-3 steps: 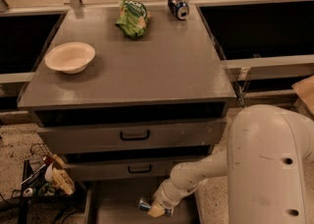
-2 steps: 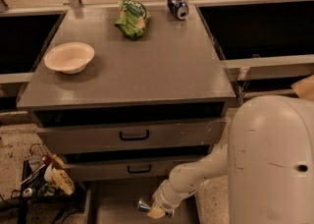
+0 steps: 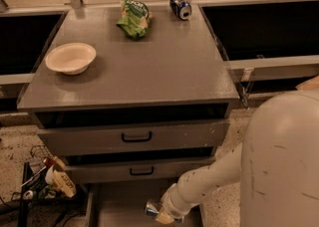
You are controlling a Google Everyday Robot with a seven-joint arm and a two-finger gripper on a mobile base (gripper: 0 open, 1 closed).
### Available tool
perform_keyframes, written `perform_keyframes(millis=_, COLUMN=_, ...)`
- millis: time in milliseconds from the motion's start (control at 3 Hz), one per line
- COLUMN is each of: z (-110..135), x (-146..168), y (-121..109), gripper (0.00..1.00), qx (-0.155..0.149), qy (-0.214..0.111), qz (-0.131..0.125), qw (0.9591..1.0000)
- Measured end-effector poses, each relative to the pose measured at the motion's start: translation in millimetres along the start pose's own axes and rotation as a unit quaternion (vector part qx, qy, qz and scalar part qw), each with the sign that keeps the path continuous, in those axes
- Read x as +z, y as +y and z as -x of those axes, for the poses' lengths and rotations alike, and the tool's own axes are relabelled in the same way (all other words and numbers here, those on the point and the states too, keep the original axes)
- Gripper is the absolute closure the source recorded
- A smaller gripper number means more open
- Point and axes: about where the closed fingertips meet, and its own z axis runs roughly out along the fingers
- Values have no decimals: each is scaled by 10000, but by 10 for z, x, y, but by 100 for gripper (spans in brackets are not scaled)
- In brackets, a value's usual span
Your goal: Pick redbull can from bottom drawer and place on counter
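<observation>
Your gripper [image 3: 159, 214] sits low in the open bottom drawer [image 3: 122, 203], clamped on the redbull can [image 3: 151, 209], which lies sideways over the drawer floor. Above, the counter [image 3: 149, 66] carries a white bowl [image 3: 71, 57], a green bag [image 3: 133, 16] and a blue can [image 3: 180, 7].

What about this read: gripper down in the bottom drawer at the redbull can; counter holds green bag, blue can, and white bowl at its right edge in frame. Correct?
One error. Camera view shows the white bowl near the counter's left edge in frame, not the right. Rest stands: gripper down in the bottom drawer at the redbull can; green bag and blue can on the counter.
</observation>
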Motion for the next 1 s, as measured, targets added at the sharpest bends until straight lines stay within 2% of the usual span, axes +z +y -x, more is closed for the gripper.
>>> perform_keyframes(millis=333, z=-230, x=-116, y=-66, gripper=100, qx=278, qy=-40, qz=-164, qw=9995)
perform_keyframes(millis=667, z=-220, x=-121, y=-70, gripper=100, qx=267, qy=-1, qz=-153, qw=9995)
perform_keyframes(millis=1000, z=-143, x=-299, y=-78, gripper=100, qx=145, qy=-9, qz=-252, qw=9996)
